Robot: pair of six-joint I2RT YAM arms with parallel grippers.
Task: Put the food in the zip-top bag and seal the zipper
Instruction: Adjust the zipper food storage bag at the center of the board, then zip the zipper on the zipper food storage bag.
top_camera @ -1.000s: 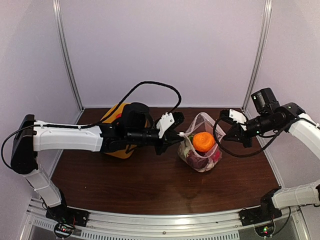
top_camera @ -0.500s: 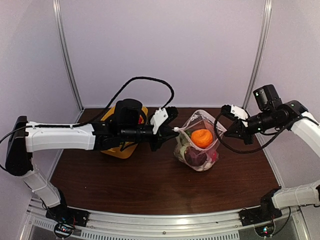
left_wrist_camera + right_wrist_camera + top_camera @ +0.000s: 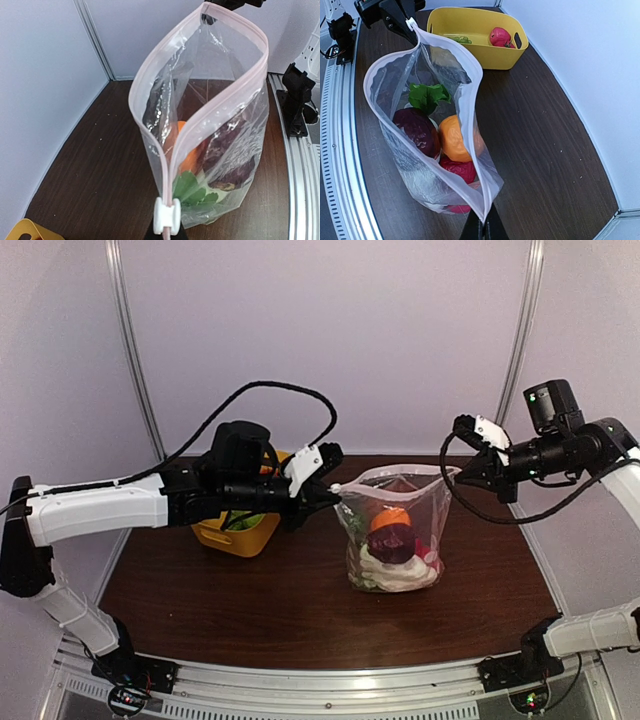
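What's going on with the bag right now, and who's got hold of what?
Both arms hold the zip-top bag upright, stretched between them. The left gripper is shut on the mouth end with the white slider; the right gripper is shut on the opposite end. Inside sits food, including an orange piece and a dark purple piece. The zipper is open, not yet sealed. A red fruit and a green piece lie in the yellow tub.

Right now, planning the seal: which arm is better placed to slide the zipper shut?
Left. The left pincer grips the zip-top bag at its white slider; the right pincer pinches the opposite corner, anchoring it.
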